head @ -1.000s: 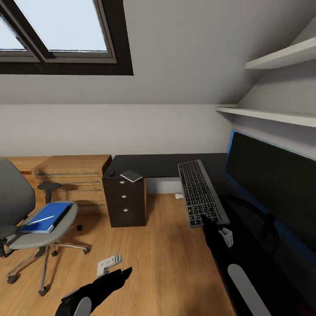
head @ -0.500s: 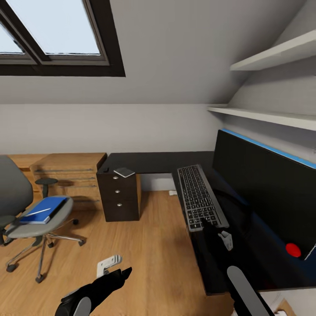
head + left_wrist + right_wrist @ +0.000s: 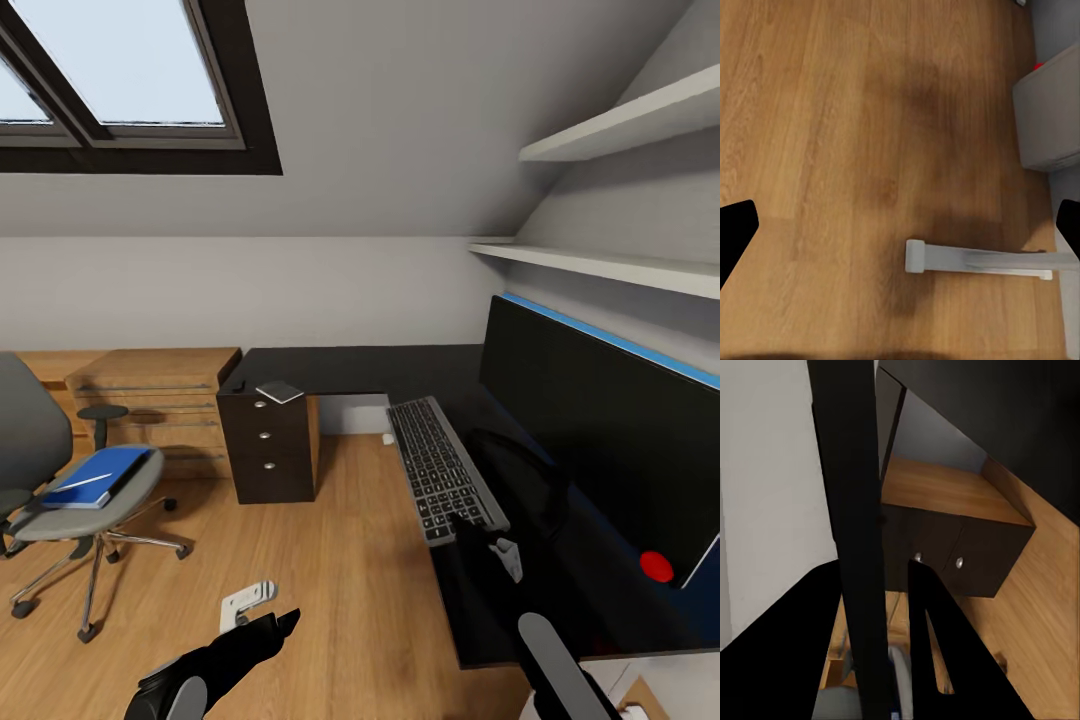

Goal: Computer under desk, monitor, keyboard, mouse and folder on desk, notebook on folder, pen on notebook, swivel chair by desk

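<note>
Bench (image 3: 340, 368): L-shaped, glossy black top, dark three-drawer unit (image 3: 271, 450) under its far wing. All places below are given relative to it.

Monitor (image 3: 600, 420): stands on the bench along its wall side; cut off at the picture's right edge, stand mostly hidden in the black top's glare.

Keyboard (image 3: 437, 467): on the bench's front edge, beside the monitor, its near end overhanging the rim slightly and held by the right gripper (image 3: 470, 525).

Notebook (image 3: 279, 392): grey, flat on the bench top above the drawer unit.

Swivel chair (image 3: 60, 490): on the wooden floor (image 3: 340, 560), well apart from the bench; back cut off at the picture's left edge.

Folder (image 3: 100, 477): blue, on the chair seat. Pen (image 3: 83, 482): thin white stick lying on the folder.

Red disc (image 3: 656, 566): on the bench near the monitor's lower corner; too small to identify.

Small white object (image 3: 388, 438): on the floor under the bench; indistinct.

Right arm: reaches forward along the bench's front edge; jaws pinching the keyboard's near end. In the right wrist view a dark slab (image 3: 855, 532) runs edge-on between the black fingers (image 3: 937, 637), with the drawer unit beyond.

Left gripper (image 3: 900, 225): arm low over the floor, away from the bench; jaws spread wide, black fingertips (image 3: 735, 232) at the left wrist picture's edges, nothing between them.

White bracket-like part (image 3: 975, 260): belongs to the left gripper itself.
</note>
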{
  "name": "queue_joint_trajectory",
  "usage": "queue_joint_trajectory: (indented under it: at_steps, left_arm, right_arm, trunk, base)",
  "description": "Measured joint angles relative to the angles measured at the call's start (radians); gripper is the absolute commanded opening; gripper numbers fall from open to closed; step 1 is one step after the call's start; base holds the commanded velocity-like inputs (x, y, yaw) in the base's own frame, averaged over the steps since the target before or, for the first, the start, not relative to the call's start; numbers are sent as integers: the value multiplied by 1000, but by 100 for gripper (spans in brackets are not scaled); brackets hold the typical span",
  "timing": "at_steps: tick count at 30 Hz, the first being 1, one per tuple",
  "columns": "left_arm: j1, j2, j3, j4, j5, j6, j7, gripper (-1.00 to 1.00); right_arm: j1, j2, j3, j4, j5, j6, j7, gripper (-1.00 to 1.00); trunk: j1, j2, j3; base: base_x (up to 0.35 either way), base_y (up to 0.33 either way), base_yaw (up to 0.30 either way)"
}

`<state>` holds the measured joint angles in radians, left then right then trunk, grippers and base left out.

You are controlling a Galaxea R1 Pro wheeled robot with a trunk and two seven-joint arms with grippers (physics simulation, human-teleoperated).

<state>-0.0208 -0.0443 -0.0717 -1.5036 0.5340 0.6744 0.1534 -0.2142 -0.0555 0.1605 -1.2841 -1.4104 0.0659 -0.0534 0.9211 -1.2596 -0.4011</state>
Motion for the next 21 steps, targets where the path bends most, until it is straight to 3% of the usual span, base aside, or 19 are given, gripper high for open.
queue_joint_trajectory:
  at_steps: [4, 7, 17, 21]
  left_arm:
    - [0, 0, 0, 0, 0, 0, 0, 100]
    - [0, 0, 0, 0, 0, 0, 0, 100]
    - [0, -2, -1, 0, 0, -1, 2, 100]
    - [0, -2, -2, 4, 0, -1, 2, 100]
  right_arm:
    - [0, -1, -35, 5, -4, 30, -1, -100]
    - [0, -1, -54, 6, -29, 51, -1, -100]
    - [0, -2, -84, 9, -131, 67, -2, -100]
    - [0, -1, -86, 9, -147, 67, -1, -100]
  trunk:
    - [0, 0, 0]
    - [0, 0, 0]
    - [0, 0, 0]
    - [0, 0, 0]
  base:
    - [0, 0, 0]
    - [0, 0, 0]
    - [0, 0, 0]
    - [0, 0, 0]
